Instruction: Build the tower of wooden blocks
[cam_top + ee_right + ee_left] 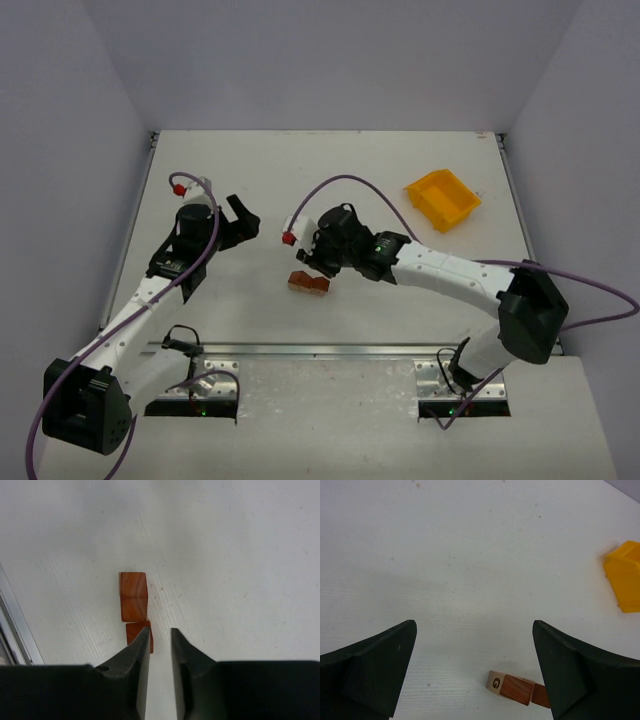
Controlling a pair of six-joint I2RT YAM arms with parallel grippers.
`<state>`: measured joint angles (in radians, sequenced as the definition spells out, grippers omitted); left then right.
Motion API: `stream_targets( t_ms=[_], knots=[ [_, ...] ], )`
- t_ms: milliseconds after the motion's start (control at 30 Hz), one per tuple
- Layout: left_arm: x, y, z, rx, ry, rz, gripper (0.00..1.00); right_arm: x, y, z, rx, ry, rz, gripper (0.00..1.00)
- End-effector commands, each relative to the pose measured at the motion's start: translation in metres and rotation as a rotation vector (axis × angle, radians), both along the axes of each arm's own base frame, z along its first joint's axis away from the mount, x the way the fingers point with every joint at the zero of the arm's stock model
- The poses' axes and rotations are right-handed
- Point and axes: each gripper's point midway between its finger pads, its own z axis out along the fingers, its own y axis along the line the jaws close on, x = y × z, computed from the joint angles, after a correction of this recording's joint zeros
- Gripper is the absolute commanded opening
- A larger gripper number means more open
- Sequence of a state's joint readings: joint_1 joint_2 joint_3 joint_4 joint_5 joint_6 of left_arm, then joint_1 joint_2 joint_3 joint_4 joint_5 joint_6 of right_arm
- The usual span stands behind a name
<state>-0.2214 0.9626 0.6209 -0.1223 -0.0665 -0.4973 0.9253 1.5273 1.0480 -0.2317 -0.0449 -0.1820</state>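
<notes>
The wood block tower is a small cluster of blocks (308, 283) lying on the white table, just in front of my right gripper (312, 262). In the left wrist view it shows as a pale block with a letter G (495, 682) against a reddish-brown block (516, 690). In the right wrist view two reddish-brown blocks (133, 596) lie in a row, just left of the fingertips. My right gripper (160, 630) is nearly closed with a narrow slit and holds nothing. My left gripper (240, 218) is wide open (474, 625) and empty, left of the blocks.
A yellow plastic bin (441, 198) sits at the back right; it also shows in the left wrist view (625, 575). A metal rail (330, 350) runs along the table's near edge. Purple cables hang off both arms.
</notes>
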Motion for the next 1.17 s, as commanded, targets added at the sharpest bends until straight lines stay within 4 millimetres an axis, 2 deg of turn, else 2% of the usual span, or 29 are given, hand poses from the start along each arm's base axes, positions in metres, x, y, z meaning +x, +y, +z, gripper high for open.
stream_targets(
  t_ms=[0, 67, 167, 267, 300, 333, 367, 433, 500, 567, 667, 833, 1000, 1133],
  knots=[
    [0.004, -0.002, 0.013, -0.007, -0.057, -0.01, 1.0, 0.014, -0.014, 0.013, 0.048, -0.056, -0.123, 0.15],
    [0.005, -0.002, 0.012, -0.006, -0.054, -0.011, 1.0, 0.019, -0.03, 0.003, 0.028, -0.037, -0.191, 0.12],
    [0.004, -0.001, 0.011, -0.005, -0.053, -0.006, 1.0, 0.025, -0.05, -0.003, 0.034, -0.006, -0.319, 0.17],
    [0.004, 0.001, 0.012, -0.001, -0.055, 0.008, 1.0, 0.039, -0.09, -0.012, 0.098, 0.077, -0.569, 0.28],
    [0.004, 0.005, 0.012, 0.007, -0.052, 0.027, 1.0, 0.045, -0.117, -0.007, 0.185, 0.124, -0.711, 0.33],
    [0.004, 0.007, 0.012, 0.009, -0.049, 0.038, 1.0, 0.048, -0.134, -0.008, 0.222, 0.147, -0.796, 0.39],
    [0.004, 0.008, 0.012, 0.008, -0.05, 0.047, 1.0, 0.05, -0.163, -0.02, 0.23, 0.153, -0.929, 0.48],
    [0.004, 0.011, 0.011, 0.011, -0.046, 0.064, 1.0, 0.047, -0.194, -0.024, 0.238, 0.117, -1.047, 0.6],
    [0.004, 0.014, 0.011, 0.013, -0.042, 0.083, 1.0, 0.04, -0.219, -0.024, 0.272, 0.071, -1.165, 0.98],
    [0.005, 0.02, 0.01, 0.022, -0.029, 0.124, 1.0, 0.032, -0.242, -0.021, 0.339, 0.03, -1.292, 0.99],
    [0.004, 0.026, 0.009, 0.035, -0.018, 0.155, 1.0, 0.023, -0.251, -0.017, 0.384, 0.002, -1.308, 0.99],
    [0.002, 0.031, 0.013, 0.037, -0.03, 0.178, 1.0, 0.01, -0.268, -0.014, 0.326, -0.008, -1.365, 0.99],
    [0.001, 0.032, 0.013, 0.039, -0.032, 0.183, 1.0, 0.015, -0.265, -0.001, 0.357, 0.003, -1.391, 0.99],
    [0.001, 0.033, 0.014, 0.046, -0.033, 0.19, 1.0, 0.016, -0.261, 0.0, 0.363, 0.002, -1.355, 0.99]
  ],
)
